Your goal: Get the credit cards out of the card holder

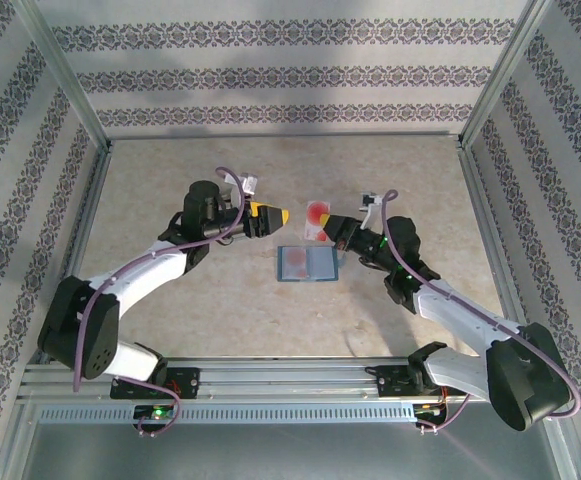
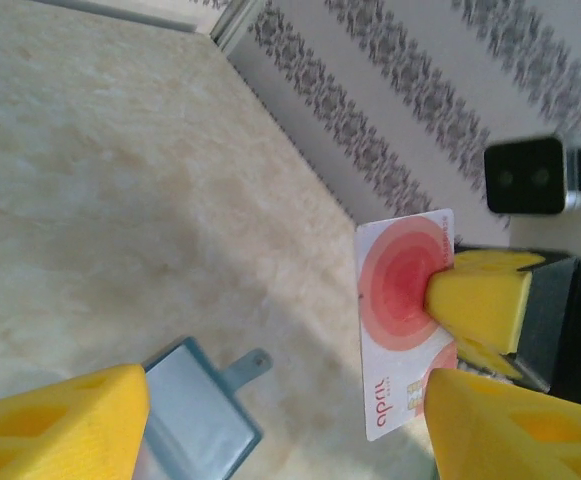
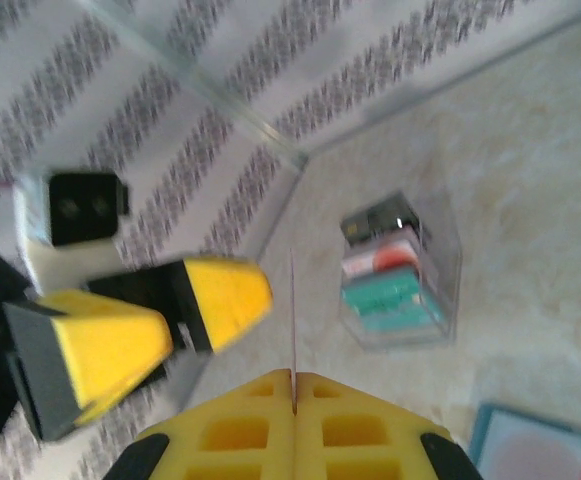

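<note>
The card holder [image 1: 307, 264] lies opened flat on the table [image 1: 220, 300] with its clasp tab [image 2: 251, 364] sticking out to one side, and we take everything else from it. Above its far edge, the right gripper [image 1: 336, 229] is pinched tight on a red-and-white credit card [image 1: 317, 218]. It carries the card clear of the holder and touching nothing else. From the right wrist we see the card edge-on, as a thin line rising from between the closed fingers. We judge the grip to be on one long side so that the opposite side and both ends stay free.

The left gripper [image 1: 273, 217] hangs just off the holder's far left corner. Its jaws are spread wide, they hold nothing, and they face the card. That pose suits receiving the card, though this is our guess.

A clear box [image 3: 400, 270] sits near the holder but apart from it, with stacked cards [image 3: 390, 290] inside in red, teal and dark. It looks like the place for finished cards.

The holder's left panel shows a pinkish tint, and we cannot tell whether another card sits inside.

Bare table surrounds the holder on every side and the enclosure walls [image 1: 270, 70] are well apart from it. The only tight spot is the gap between the two grippers above its far edge.
</note>
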`<state>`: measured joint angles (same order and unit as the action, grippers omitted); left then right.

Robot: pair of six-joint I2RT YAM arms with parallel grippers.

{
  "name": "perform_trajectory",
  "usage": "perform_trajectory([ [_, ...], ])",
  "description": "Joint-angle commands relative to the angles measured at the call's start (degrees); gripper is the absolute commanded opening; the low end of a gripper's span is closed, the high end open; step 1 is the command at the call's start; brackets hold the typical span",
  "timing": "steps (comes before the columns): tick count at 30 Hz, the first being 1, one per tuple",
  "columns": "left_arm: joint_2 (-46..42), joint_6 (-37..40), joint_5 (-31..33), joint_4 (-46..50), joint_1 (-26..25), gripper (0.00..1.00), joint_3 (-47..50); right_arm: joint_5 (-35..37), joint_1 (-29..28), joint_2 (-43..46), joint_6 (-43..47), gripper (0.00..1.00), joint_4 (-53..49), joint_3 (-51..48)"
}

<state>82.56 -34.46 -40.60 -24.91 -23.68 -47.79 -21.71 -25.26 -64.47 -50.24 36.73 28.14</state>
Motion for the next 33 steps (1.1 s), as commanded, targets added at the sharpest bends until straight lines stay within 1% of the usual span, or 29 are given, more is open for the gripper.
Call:
perform_trajectory([
  [1,1.5,-15.6,2.4,-19.6,-1.0,0.69,2.3,7.7,-0.6,0.3,-6.7,0.00,13.8,-1.7],
  [4,3.2,-16.7,2.9,-19.4,-2.9,0.59,0.9,11.8,-2.0,0.4,-6.8,0.00,16.2,-2.8],
  [8,5.1,-16.8,4.6,-20.5,-5.6,0.57,0.0,14.7,-3.1,0.6,-7.1,0.00,18.5,-3.8],
  [13,8.4,-19.8,1.6,-26.2,-6.4,0.56,-1.6,14.3,-3.8,0.0,-6.8,0.00,18.6,-3.0],
  [17,9.6,-20.0,0.6,-26.9,-6.9,0.56,-2.7,13.2,-4.2,-1.3,-6.9,0.00,19.4,-2.3],
  [21,10.2,-19.8,-0.7,-27.2,-7.3,0.52,-4.0,12.2,-4.5,-2.9,-7.1,0.00,20.1,-1.4],
  [23,10.5,-19.7,-1.4,-27.2,-7.5,0.47,-4.8,11.6,-4.6,-3.9,-7.4,0.00,20.9,-1.1],
  [25,10.9,-19.9,-2.1,-27.4,-7.6,0.37,-5.2,11.4,-4.6,-4.6,-7.5,0.00,21.7,-1.0],
  [26,11.0,-19.9,-2.1,-27.5,-7.6,0.31,-5.2,11.3,-4.6,-4.8,-7.7,0.00,22.0,-0.9],
  [28,11.2,-20.2,-2.3,-27.7,-7.6,0.22,-5.2,11.3,-4.6,-5.0,-7.8,0.00,22.3,-1.0],
  [30,11.3,-20.4,-2.5,-28.1,-7.6,0.17,-5.2,11.2,-4.7,-4.9,-7.7,0.00,22.4,-1.1],
  [33,11.6,-20.6,-3.4,-28.8,-7.6,0.16,-5.7,10.9,-4.7,-4.9,-7.8,0.00,22.4,-1.2],
])
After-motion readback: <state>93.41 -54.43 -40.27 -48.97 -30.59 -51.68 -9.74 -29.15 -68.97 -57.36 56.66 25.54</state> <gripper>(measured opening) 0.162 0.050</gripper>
